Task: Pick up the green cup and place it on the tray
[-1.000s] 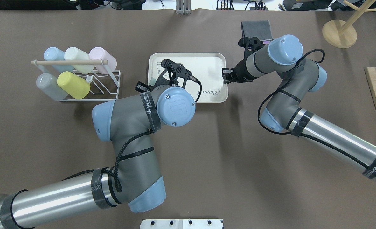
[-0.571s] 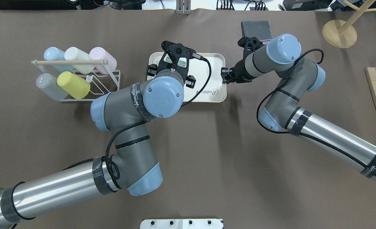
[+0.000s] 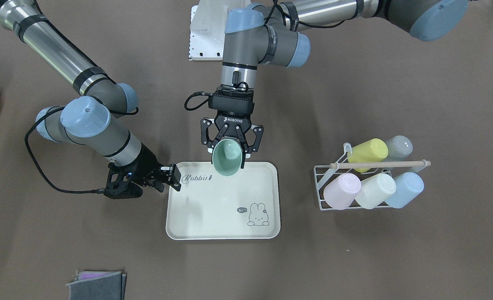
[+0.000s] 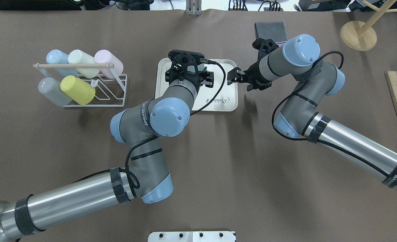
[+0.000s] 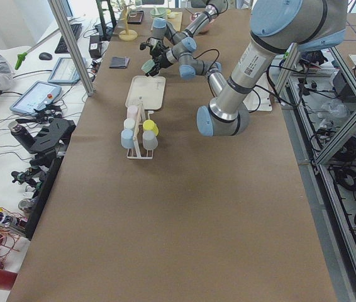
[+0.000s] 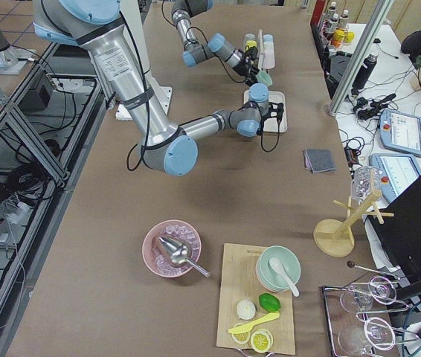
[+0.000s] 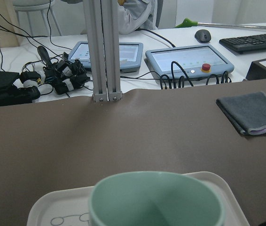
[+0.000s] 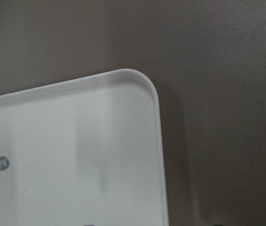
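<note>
Two grippers are busy around a large cream rectangular plastic tray with rounded corners, a raised rim, grey "Rabbit" script and a small bunny drawing. The left gripper points down from its wrist, and its black fingers are pressed against opposite sides of the small mint-green plastic cup, pinching it. We see the cup tipped, with its darker teal mouth turned toward the far, operators' side of the table. It is in the air above the tray, and both side views show it lifted off the surface. The front and overhead views disagree about which part of the tray it is over, so we cannot tell. In the left wrist view the cup's rim fills the bottom of the picture, with the tray's far edge just beyond it.

The right gripper sits low at the tray's right short edge, near the script. Its fingers look spread apart, and we cannot tell whether they touch the rim. Its wrist camera looks down on one rounded corner of the tray.

Well to the left of the tray stands a white wire rack topped by a wooden rod. It holds five plastic cups on their sides: yellow, grey, pink, cream and light blue. A folded grey cloth lies at the far right, well apart from the tray.
</note>
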`<action>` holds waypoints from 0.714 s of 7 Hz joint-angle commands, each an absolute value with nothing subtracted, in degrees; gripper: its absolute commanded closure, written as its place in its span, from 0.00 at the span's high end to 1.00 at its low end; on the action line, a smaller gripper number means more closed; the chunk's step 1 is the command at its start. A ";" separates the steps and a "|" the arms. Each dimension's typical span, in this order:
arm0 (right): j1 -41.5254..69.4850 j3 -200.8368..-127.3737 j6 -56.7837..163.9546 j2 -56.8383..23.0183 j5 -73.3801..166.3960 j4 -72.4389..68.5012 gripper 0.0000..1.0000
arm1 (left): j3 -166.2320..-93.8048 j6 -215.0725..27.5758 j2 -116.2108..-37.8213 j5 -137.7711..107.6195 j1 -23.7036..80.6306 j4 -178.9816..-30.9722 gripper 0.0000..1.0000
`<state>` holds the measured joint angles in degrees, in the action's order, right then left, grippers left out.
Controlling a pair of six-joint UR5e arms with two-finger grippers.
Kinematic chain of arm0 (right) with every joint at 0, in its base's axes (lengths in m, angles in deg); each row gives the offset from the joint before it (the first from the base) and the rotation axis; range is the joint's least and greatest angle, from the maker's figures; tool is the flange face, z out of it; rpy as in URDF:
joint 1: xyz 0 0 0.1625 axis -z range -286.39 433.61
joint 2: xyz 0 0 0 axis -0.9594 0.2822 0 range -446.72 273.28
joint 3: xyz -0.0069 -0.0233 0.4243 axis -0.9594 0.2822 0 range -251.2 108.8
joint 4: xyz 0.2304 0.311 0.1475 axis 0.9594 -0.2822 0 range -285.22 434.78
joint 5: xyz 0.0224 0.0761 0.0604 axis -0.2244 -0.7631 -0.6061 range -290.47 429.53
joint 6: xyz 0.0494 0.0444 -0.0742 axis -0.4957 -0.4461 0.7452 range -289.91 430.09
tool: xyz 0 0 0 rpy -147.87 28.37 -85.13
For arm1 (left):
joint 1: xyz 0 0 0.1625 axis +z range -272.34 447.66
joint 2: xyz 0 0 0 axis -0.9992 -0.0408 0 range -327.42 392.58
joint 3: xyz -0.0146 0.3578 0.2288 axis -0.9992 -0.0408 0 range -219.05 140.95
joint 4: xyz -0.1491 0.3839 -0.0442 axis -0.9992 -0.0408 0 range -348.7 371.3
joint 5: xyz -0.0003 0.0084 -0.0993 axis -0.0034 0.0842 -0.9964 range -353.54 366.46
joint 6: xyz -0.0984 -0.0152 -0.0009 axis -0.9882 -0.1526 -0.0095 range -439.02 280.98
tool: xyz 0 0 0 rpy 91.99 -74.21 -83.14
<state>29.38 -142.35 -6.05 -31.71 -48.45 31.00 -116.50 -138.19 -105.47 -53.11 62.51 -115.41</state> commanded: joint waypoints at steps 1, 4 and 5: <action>24.26 -143.00 -1.75 -29.95 -49.72 30.05 1.00 | -109.82 -138.00 -107.33 -50.23 64.01 -124.56 0.11; 17.91 -161.74 10.53 -24.16 -49.74 4.39 1.00 | -102.71 -137.91 -109.88 -43.48 67.09 -127.13 0.12; 17.02 -168.77 14.15 -21.96 -48.78 -3.89 1.00 | -100.94 -136.86 -110.33 -41.90 67.18 -127.13 0.12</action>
<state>18.56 -160.28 9.11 -24.40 -49.57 6.82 -103.30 -137.68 -109.57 -43.91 66.77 -126.88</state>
